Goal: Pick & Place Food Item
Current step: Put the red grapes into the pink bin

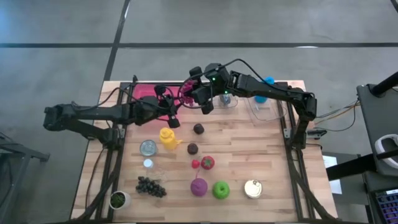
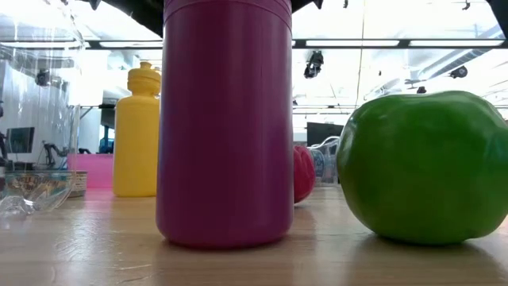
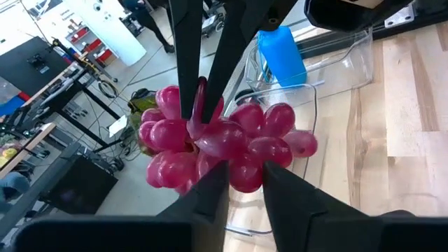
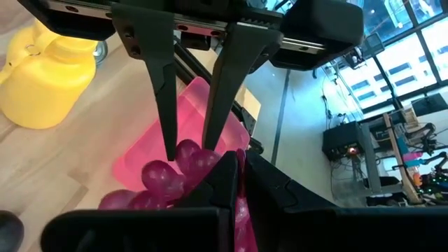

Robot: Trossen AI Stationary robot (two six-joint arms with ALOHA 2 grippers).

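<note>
Wooden table [image 1: 261,155] is crowded with food props along the near half; far edge is kept for containers. Pink bin [image 1: 144,92] sits at the far left corner, clear container [image 1: 267,111] at far right — likely the drop spots. Red grape bunch [image 3: 217,143] is held in mid-air between them, above the far edge, gripped from the right side only. Left gripper [image 3: 241,178] has its fingers apart at the bunch; right gripper [image 4: 238,178] is closed on it. Looks like a handover; which side releases cannot be told.
</note>
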